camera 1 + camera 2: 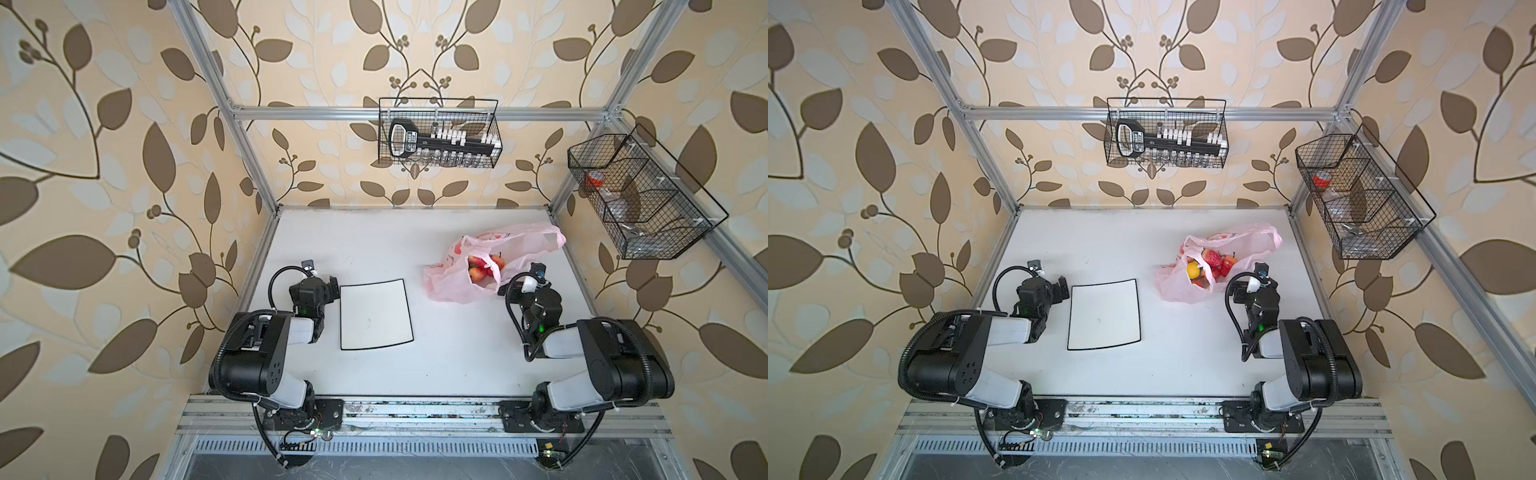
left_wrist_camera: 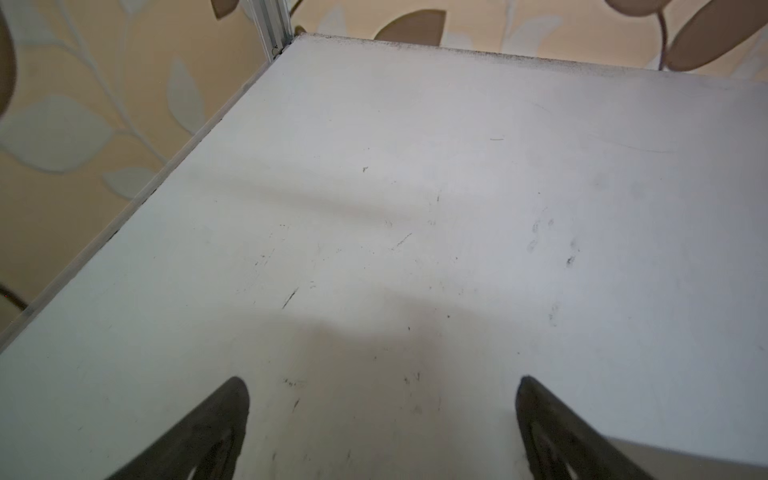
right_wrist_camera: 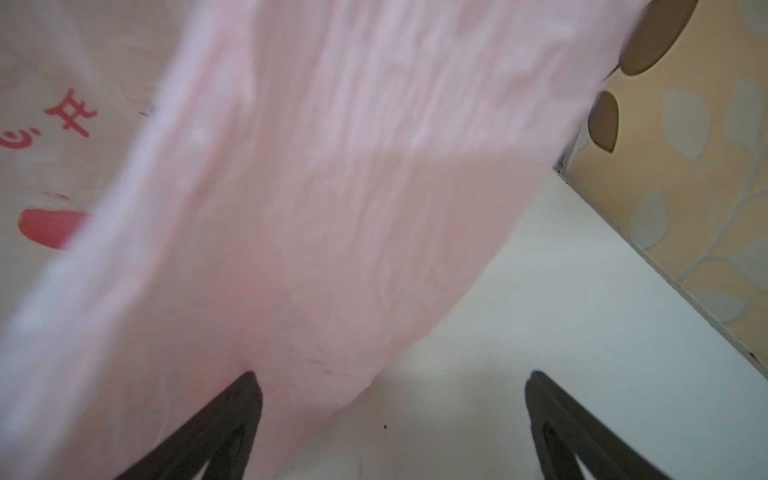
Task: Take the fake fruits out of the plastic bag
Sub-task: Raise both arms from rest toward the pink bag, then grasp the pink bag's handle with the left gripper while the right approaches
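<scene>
Plastic bag of thin, crinkly, translucent pink film, slumped on the far right part of the white surface, near the back right corner, well apart from the square white black-rimmed plate on the left. Mouth gaping upward in both top views; one handle loop stretched out toward the far right edge. Red prints and red characters on the film, blurred in the right wrist view. Inside the opening, fake fruits heaped together: glossy red and orange-red ones with thin dark stems, plus one yellow pear at the left side of the mouth; exact count not readable. All visible fruit within the bag. Right fingers spread wide apart, gripping nothing, low over the surface just beside the bag's near right flank; pink film behind one fingertip in the wrist view, contact impossible to confirm. Left fingers likewise spread wide and empty, over bare scuffed surface just beside the plate's left edge.
</scene>
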`<state>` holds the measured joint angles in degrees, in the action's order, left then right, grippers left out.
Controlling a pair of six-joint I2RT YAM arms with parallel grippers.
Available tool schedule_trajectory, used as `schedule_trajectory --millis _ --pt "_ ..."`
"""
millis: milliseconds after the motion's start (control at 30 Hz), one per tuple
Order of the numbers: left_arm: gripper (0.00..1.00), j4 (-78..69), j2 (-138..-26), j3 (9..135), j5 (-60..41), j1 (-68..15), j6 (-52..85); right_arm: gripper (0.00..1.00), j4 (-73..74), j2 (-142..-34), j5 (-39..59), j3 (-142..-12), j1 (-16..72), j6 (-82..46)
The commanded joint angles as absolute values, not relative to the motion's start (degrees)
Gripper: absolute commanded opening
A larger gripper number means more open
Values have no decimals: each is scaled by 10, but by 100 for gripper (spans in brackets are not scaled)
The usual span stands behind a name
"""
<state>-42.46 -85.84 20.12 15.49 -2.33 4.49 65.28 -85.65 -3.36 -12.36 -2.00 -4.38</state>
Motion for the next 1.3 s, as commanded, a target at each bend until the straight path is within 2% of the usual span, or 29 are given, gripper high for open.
schedule_trajectory --millis 0,700,833,900,1100,1267 --pt "99 -435 -855 213 163 -28 41 99 650 -857 -27 -133 -18 -38" --pt "99 -445 -841 203 152 -28 33 99 635 -841 -36 -136 -18 -42" --pt "99 -314 -756 244 135 -41 16 99 494 -759 -59 -172 -18 -53" --pt "99 -273 -721 257 146 -50 19 99 478 -719 -71 -164 -18 -70" --pt "99 -192 -614 282 87 -51 109 99 325 -586 -83 -178 -18 -129" --pt "99 -85 -537 336 44 -51 216 99 74 -505 -214 -252 -19 -273"
